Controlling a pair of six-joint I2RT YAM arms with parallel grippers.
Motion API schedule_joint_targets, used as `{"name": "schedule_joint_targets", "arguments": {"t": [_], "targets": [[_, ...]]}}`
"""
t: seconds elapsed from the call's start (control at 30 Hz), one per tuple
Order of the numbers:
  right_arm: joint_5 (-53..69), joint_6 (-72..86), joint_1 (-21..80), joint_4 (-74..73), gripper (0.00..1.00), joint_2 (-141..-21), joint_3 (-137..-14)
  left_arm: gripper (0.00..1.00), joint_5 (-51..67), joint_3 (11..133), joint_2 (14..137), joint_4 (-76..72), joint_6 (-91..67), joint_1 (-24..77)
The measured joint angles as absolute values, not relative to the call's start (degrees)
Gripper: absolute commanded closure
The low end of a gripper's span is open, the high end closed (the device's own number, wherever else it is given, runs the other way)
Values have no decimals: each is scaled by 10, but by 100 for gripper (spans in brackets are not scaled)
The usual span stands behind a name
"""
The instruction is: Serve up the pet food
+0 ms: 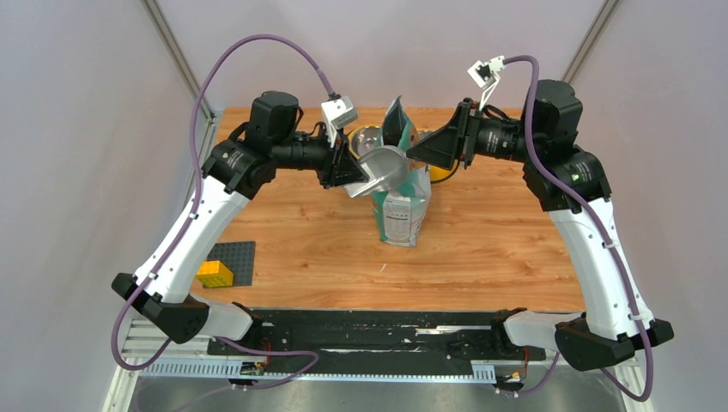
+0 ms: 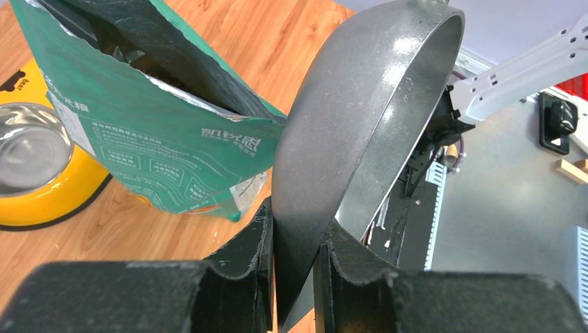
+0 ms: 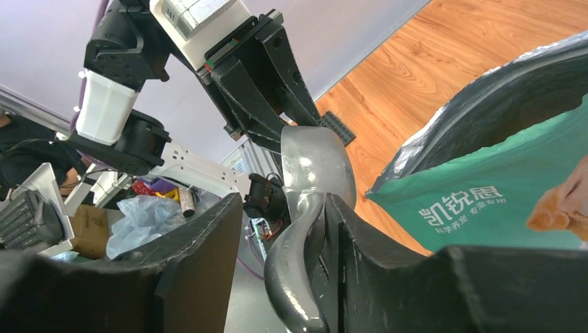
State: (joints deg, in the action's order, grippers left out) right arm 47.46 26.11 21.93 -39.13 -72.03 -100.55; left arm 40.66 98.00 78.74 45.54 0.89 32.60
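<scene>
1. Top view: a teal-green pouch (image 1: pixel 402 215) stands upright mid-surface, towards the far edge, with its top torn open. The pet food itself does not show. The left gripper (image 1: pixel 365 176) holds a grey scoop (image 1: pixel 386 167) at the pouch's mouth, and the right gripper (image 1: pixel 418 154) meets it from the other side. A steel bowl (image 1: pixel 367 137) in a yellow feeder (image 1: pixel 442 174) sits behind the pouch. The wood-grain surface (image 1: pixel 300 232) carries a dark studded plate (image 1: pixel 242 256) and a yellow brick (image 1: pixel 215 273) by its left edge. Pale walls enclose it.
2. Left wrist view: the left gripper (image 2: pixel 295 236) is clamped narrowly on the scoop's (image 2: pixel 347 125) bowl wall. The pouch's (image 2: pixel 159 146) foil-lined inside is dark, so I cannot tell whether kibble shows.
3. Right wrist view: the right gripper (image 3: pixel 281 208) straddles the scoop's handle (image 3: pixel 305 243), jaws part-wide. One finger is against the handle and the other stands off it.
</scene>
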Motion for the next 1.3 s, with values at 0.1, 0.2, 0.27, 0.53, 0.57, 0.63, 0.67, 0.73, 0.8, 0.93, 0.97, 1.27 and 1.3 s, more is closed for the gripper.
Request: {"name": "schedule_joint_targets", "arguments": {"t": [0.1,0.2,0.27,0.53,0.57,0.63,0.67,0.73,0.8,0.93,0.97,1.27,1.3], "targets": [[475,246,219,-404,65,-721,-1009,100,404,981,788,458,11,326],[474,232,219,-411,67,-723,-1012,100,404,989,790,465,15,326],[474,226,218,-413,66,-725,-1014,100,402,992,790,467,16,326],[475,205,218,-429,100,-734,-1020,99,400,992,791,481,17,326],[472,203,217,-431,100,-735,-1021,94,398,993,792,482,17,326],[470,202,217,-431,100,-737,-1021,82,396,994,794,482,16,326],[468,202,217,-432,100,-737,-1021,77,395,995,795,482,16,326],[462,202,217,-433,100,-737,-1021,43,394,995,797,480,15,326],[456,203,217,-439,100,-737,-1025,14,390,995,797,473,10,326],[424,204,217,-449,100,-734,-1029,0,369,999,797,452,-3,326],[413,204,216,-453,100,-732,-1030,0,362,999,797,446,-8,326],[268,229,175,-468,100,-665,-1047,0,241,1005,788,387,-103,326],[240,235,174,-468,100,-651,-1047,0,223,1008,788,380,-116,326]]}}
